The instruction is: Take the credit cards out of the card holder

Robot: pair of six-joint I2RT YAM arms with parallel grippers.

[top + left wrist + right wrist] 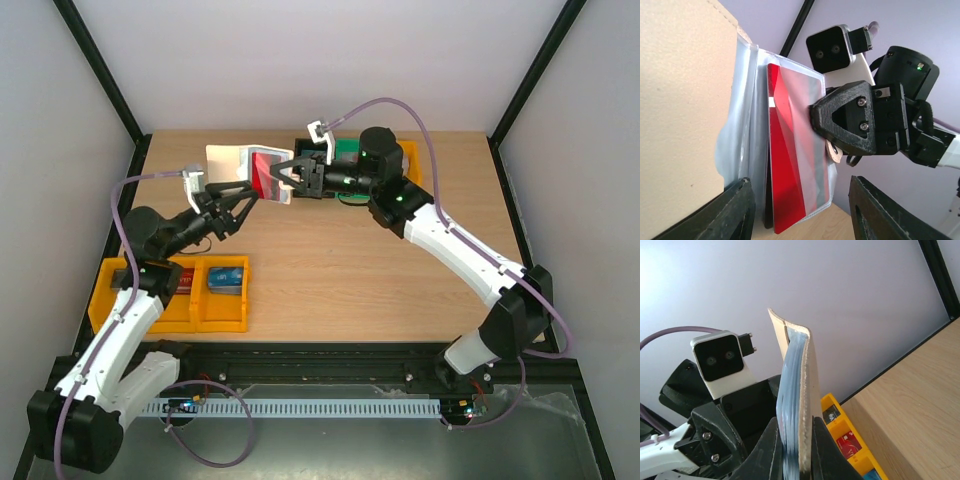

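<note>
Holder [230, 162]: lifted above the desk [340, 270], toward 11 o'clock of its middle. It is opened out, with the cream side at 9 o'clock and the pocket side at 3 o'clock.
Red card [266, 172]: inside the clear pocket [810, 95]. In the left wrist view its 6 o'clock end seems to stand just past the pocket's edge.
Grey card: not made out; a dark edge beside the red card may be it.
Right tool [285, 178]: clenched on the pocket-side flap of the holder, at 3 o'clock of the red card.
Left tool [246, 195]: released, with the jaws apart on either side of the card's 6 o'clock end and touching neither face.
Risk, film caught: the left tool may close on the pocket film along with the card. A pull would then drag the holder instead of freeing the card.
Risk, card pinned: the right tool appears to press over the card itself, so its pinch could hold the card in.
Risk, holder lost: the right tool grips only a thin flap. A hard tug toward 7 o'clock could twist or slip the holder out onto the desk.
</note>
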